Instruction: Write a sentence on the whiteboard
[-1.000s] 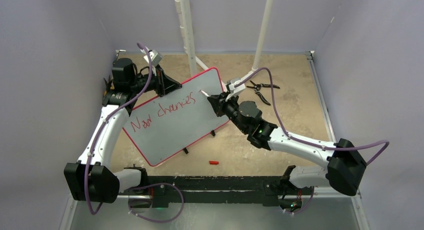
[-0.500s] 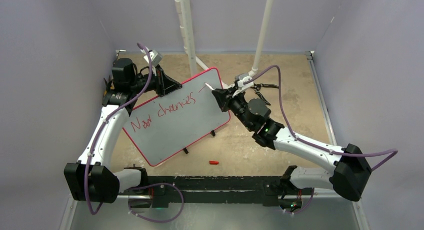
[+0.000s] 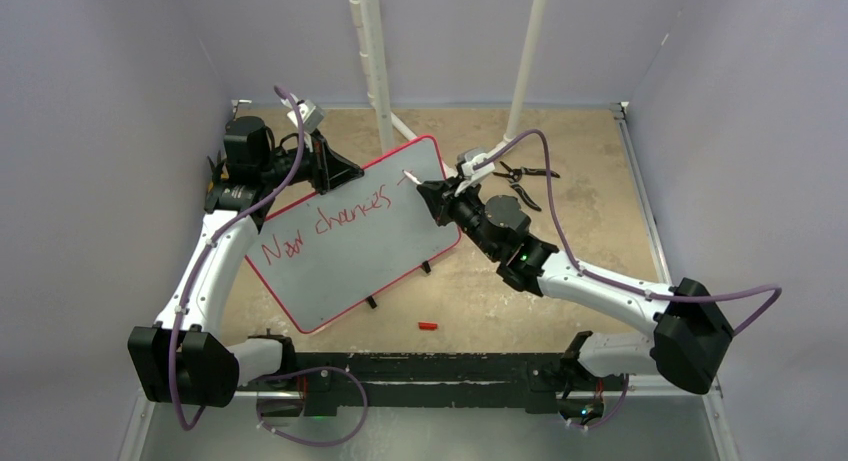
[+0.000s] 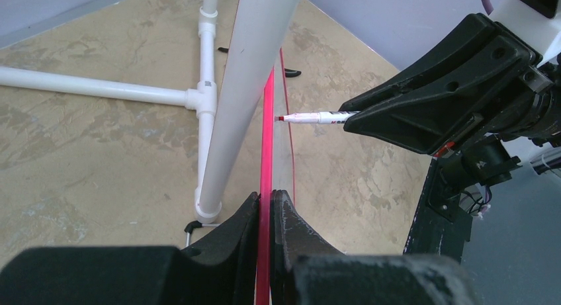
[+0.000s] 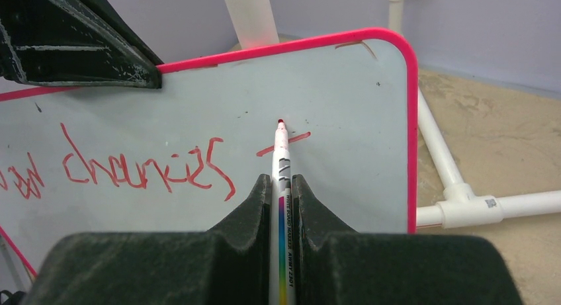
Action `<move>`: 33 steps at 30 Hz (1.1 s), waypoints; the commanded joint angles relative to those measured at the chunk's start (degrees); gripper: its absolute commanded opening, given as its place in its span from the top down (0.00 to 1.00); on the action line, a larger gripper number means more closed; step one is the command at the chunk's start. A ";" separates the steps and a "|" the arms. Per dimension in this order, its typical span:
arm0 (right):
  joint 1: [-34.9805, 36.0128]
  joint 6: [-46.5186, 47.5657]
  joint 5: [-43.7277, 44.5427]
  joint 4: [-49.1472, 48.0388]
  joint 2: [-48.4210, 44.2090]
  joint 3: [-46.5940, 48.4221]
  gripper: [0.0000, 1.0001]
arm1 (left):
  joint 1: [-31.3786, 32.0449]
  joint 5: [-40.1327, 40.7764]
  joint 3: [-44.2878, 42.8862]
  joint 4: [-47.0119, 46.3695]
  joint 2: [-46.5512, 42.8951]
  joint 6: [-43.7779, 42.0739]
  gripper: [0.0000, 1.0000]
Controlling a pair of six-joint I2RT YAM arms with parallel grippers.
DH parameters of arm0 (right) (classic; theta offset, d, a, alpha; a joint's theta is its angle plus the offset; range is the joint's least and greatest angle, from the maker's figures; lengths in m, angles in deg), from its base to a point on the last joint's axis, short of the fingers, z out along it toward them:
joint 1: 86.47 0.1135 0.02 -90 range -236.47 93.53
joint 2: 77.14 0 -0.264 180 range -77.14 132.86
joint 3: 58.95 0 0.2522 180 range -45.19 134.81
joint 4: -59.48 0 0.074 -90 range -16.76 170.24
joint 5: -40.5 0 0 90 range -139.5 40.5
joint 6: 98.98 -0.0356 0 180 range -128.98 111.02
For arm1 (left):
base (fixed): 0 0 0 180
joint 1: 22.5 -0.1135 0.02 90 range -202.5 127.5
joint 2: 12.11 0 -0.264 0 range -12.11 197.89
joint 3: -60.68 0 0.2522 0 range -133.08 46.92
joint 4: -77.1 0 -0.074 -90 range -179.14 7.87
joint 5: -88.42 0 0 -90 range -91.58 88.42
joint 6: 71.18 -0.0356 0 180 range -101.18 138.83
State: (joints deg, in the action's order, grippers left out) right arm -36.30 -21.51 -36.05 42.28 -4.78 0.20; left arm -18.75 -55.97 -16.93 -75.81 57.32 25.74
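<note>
The whiteboard point(image 3: 350, 241) stands tilted on the table, pale grey with a red rim point(image 4: 266, 139). My left gripper point(image 3: 335, 171) is shut on its top edge, jaws clamped on the rim point(image 4: 265, 202). Red lettering point(image 3: 325, 226) reads "New chances" point(image 5: 132, 169), and a short red stroke point(image 5: 294, 141) sits to its right. My right gripper point(image 3: 432, 196) is shut on a white red-tipped marker point(image 5: 280, 166). The marker's tip point(image 5: 280, 123) is at the board just above that stroke; in the left wrist view point(image 4: 311, 118) it shows edge-on near the surface.
White pipe posts point(image 3: 370, 51) and their floor frame point(image 5: 463, 199) stand behind the board. Black pliers point(image 3: 525, 176) lie on the table to the right of the board. A small red cap point(image 3: 427, 325) lies near the front edge. Purple walls enclose the cell.
A short red stroke has appeared right of "chances". My right gripper swung right along the board, then came back left to the stroke. The left gripper has not moved.
</note>
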 commanded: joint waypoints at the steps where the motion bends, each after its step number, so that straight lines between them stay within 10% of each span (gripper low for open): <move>1: -0.20 1.11 -0.47 -1.40 0.75 1.84 1.00 | -1.54 4.38 0.57 -1.98 0.71 -0.99 1.00; 33: -0.07 -2.18 4.27 4.12 -7.13 -2.77 1.00 | -1.53 4.29 0.66 -2.16 0.71 -0.82 1.00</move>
State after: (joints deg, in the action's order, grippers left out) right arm -36.25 -24.35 -34.15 47.38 -9.19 -5.35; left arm -18.75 -56.01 -16.93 -75.84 57.32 25.76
